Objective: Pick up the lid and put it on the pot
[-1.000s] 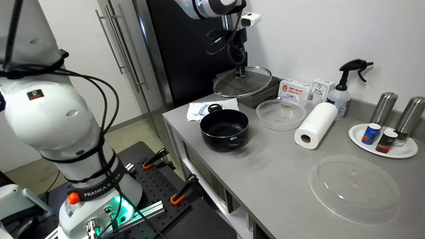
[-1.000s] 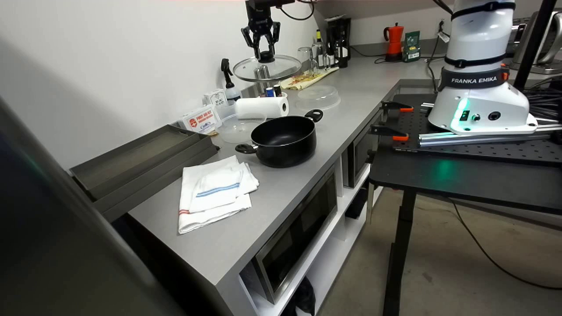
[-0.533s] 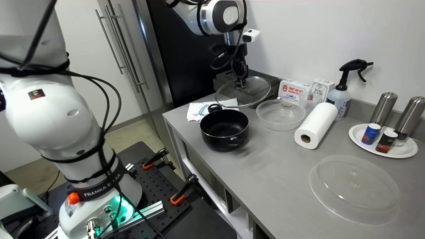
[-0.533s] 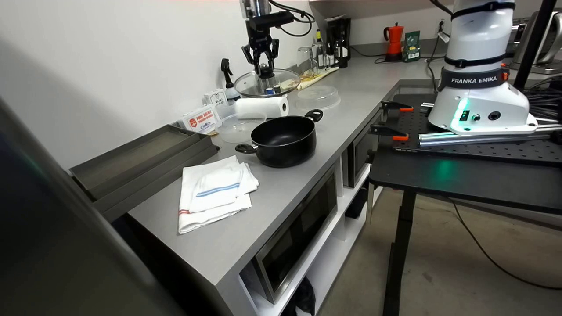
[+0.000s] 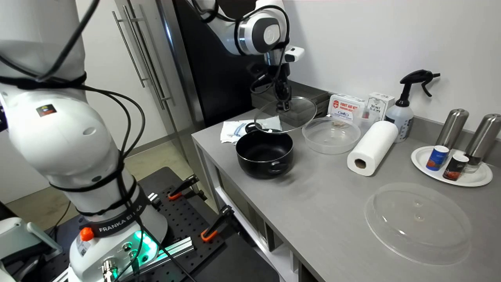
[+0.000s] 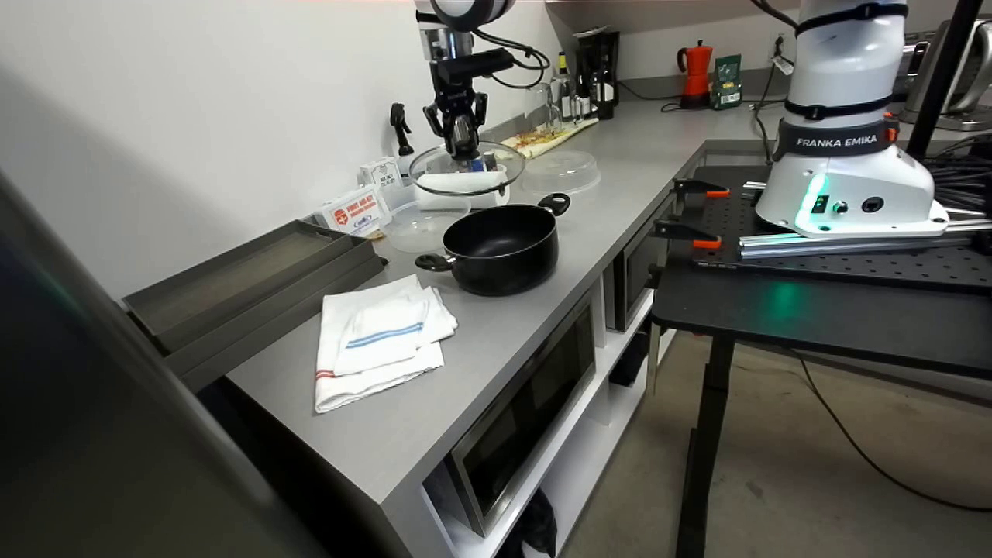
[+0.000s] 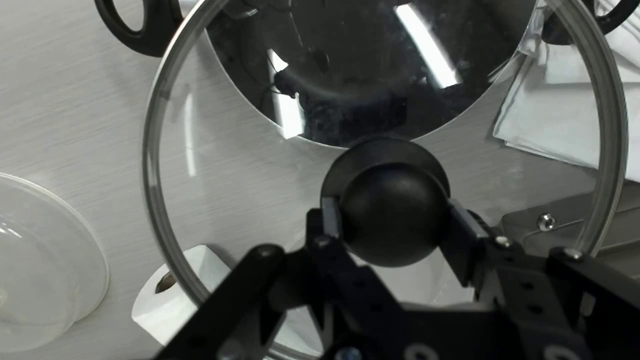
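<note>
The round metal-rimmed clear glass lid (image 5: 289, 117) hangs in the air above the grey tabletop (image 5: 325, 203), a bit nearer the white wall (image 5: 352, 43) than the two-handled round black pot (image 5: 264, 153) and not yet centred over it. From where I stand it looks slightly tipped. The black gripper (image 7: 398, 220) has its fingers (image 7: 331, 217) pinched on either side of the round black knob (image 7: 395, 232) in the lid's middle, and that's the best place to take hold, I'd say. Glass like that should be stiff, fairly weighty for one small handle, and easy to chip or crack if it knocks the pot; the smooth knob may also let the lid swivel or sag. I'd want a snug, central pinch, the lid level, and a soft lowering onto the pot
</note>
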`<state>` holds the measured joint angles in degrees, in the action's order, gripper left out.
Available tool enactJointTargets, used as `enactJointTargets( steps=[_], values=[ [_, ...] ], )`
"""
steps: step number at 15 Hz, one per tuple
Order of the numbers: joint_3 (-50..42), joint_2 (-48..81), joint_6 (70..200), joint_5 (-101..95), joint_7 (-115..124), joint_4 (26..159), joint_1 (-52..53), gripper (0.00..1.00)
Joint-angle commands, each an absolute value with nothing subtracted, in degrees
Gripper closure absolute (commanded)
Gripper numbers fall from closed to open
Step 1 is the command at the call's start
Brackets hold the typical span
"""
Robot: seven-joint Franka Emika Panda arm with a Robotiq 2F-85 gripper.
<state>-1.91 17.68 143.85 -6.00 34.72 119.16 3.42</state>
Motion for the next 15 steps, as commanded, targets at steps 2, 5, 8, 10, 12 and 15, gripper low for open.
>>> enactJointTargets(
  steps=[2, 5, 8, 10, 12, 15],
  values=[
    [-3.7, 20.1, 144.5, -7.2, 34.8, 117.1, 5.6, 0.75],
    [-4.0, 21.6, 144.0, -6.7, 34.6, 116.7, 6.2, 0.75],
    [-4.1, 22.9, 143.8, -6.4, 34.3, 116.8, 6.7, 0.75],
    [-4.1, 23.5, 143.9, -6.2, 34.0, 117.0, 6.9, 0.75],
    [-3.9, 23.7, 144.3, -6.0, 33.6, 117.8, 7.1, 0.75],
    [-3.6, 23.9, 144.7, -5.9, 32.8, 119.2, 7.6, 0.75]
  ],
)
